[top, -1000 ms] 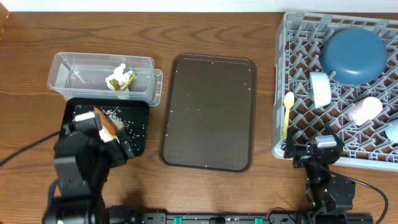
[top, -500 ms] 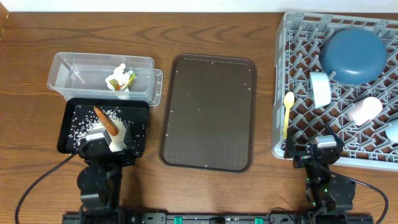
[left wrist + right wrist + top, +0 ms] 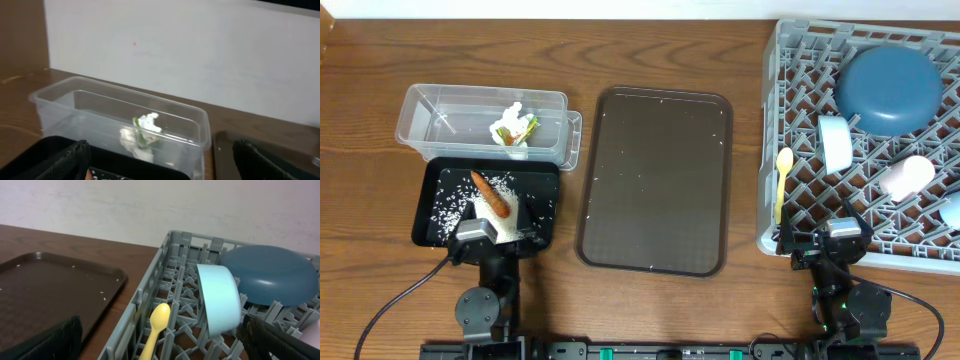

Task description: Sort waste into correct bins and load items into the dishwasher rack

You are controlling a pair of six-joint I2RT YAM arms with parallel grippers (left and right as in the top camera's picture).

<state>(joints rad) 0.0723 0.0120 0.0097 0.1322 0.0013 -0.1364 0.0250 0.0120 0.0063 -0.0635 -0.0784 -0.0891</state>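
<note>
While my left gripper hangs at the near edge of the black tray, jaws apart on nothing, the carrot and rice grains lie in that tray. The tissues and wrapper sit in the clear tub, and the brown serving tray lies between the bins and the grey rack. My right gripper, also spread and empty, sits at the rack's near rim. From my left wrist, my fingers frame the tub with nothing between them. From my right wrist, my fingers flank the yellow spoon, white bowl and dark blue bowl in the rack.
</note>
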